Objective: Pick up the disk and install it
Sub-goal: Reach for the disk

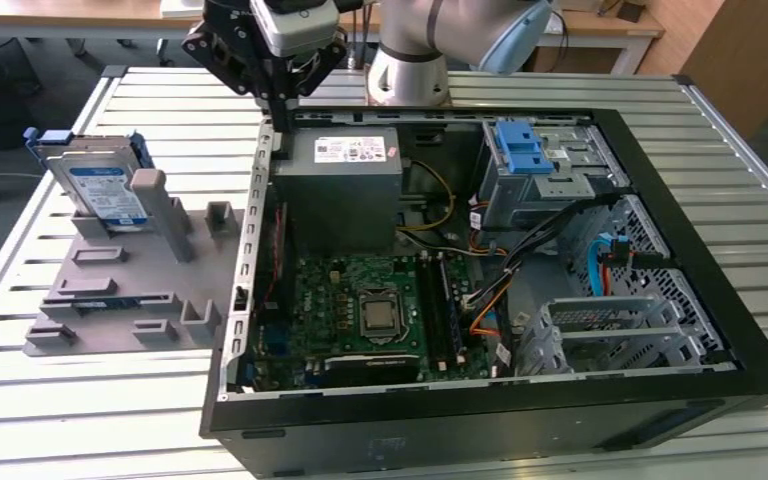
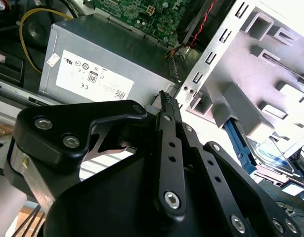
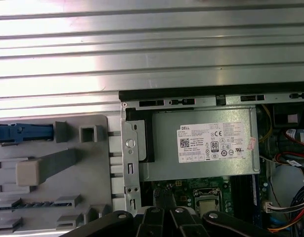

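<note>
One disk (image 1: 101,188) is standing upright in grey holder (image 1: 115,300), probably for edge access; closed, empty gripper (image 1: 280,118) is hovering by case wall (image 1: 259,210).

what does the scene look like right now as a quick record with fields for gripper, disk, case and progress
gripper: shut, holding nothing, above the case's metal wall beside the power supply
disk: upright in the grey fixture, at the exterior view's left of the case, apart from the gripper
case: open, lying on the slatted table, motherboard exposed
drive cage: inside the case, blue latch on top
progress: disk not yet picked up
</note>
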You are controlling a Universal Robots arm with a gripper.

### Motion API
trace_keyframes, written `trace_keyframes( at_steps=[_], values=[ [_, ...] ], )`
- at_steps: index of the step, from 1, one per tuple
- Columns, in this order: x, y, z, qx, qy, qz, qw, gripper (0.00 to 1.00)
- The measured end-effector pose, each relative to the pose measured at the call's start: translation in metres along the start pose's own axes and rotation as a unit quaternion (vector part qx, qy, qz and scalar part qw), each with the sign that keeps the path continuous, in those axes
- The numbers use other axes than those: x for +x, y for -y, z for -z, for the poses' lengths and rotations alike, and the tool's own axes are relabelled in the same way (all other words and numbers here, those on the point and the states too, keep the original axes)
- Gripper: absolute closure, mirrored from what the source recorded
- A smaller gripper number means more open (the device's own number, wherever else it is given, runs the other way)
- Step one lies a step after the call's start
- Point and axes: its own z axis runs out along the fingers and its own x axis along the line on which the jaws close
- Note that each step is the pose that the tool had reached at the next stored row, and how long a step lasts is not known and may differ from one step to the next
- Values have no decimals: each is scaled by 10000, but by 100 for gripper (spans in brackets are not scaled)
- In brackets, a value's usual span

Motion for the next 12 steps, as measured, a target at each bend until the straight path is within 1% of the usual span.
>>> trace_keyframes(
  at_steps=[12],
  values=[
    [27, 2, -2, 0, 0, 0, 10000, 89]
  ],
)
